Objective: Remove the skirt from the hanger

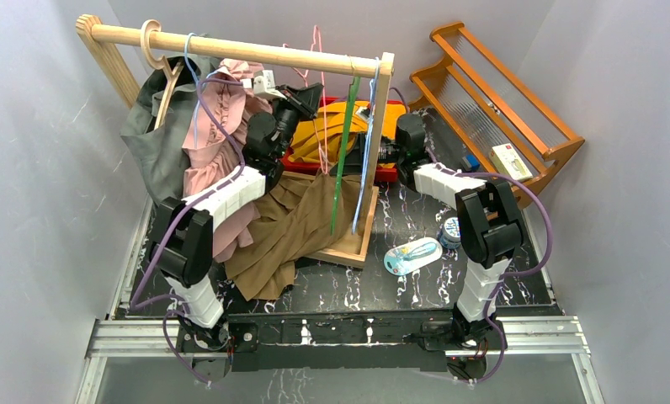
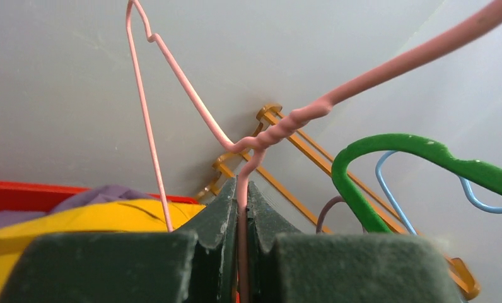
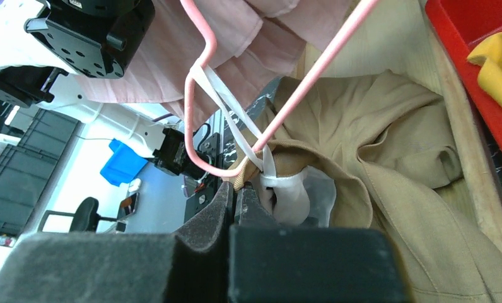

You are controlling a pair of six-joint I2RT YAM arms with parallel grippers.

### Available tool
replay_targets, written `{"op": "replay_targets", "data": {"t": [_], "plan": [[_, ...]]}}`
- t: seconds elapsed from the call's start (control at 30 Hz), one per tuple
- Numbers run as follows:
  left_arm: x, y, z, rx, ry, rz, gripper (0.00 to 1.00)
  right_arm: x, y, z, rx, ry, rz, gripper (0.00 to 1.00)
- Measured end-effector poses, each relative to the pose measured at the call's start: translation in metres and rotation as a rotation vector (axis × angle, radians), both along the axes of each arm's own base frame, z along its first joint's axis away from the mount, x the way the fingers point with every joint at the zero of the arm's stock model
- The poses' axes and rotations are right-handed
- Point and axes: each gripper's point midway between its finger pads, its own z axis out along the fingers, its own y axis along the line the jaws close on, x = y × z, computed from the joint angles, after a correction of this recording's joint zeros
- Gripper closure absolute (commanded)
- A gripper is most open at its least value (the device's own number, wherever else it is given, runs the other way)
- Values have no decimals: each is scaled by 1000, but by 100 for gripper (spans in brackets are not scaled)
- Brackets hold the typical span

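The brown skirt droops from a pink wire hanger onto the wooden base of the clothes rack. My left gripper is shut on the hanger's neck, just below the twisted wire. In the right wrist view the hanger's corner carries the skirt's white loops. My right gripper is shut on the ribbed edge of the skirt's waistband right under that corner. From above, the right gripper is half hidden behind the rack post.
The rack's rail also carries a pink ruffled garment, a grey one, a green hanger and a blue one. A red bin with yellow cloth sits behind. An orange wooden rack leans at right.
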Motion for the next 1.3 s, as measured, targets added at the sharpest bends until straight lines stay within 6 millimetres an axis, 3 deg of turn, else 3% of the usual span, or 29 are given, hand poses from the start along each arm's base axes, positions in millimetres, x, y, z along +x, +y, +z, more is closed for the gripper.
{"op": "replay_targets", "data": {"t": [0.2, 0.43, 0.9, 1.13, 1.3], "plan": [[7, 4, 8, 11, -102, 49, 100, 2, 0, -2, 3, 6, -26, 100], [27, 16, -14, 5, -84, 127, 100, 0, 0, -4, 2, 18, -24, 100], [26, 30, 1, -88, -67, 182, 100, 0, -3, -11, -52, 5, -59, 100], [-2, 41, 39, -84, -44, 171, 100, 9, -13, -10, -65, 70, -165, 100], [-42, 47, 50, -28, 17, 105, 100, 40, -44, 7, -22, 153, -312, 100]]}}
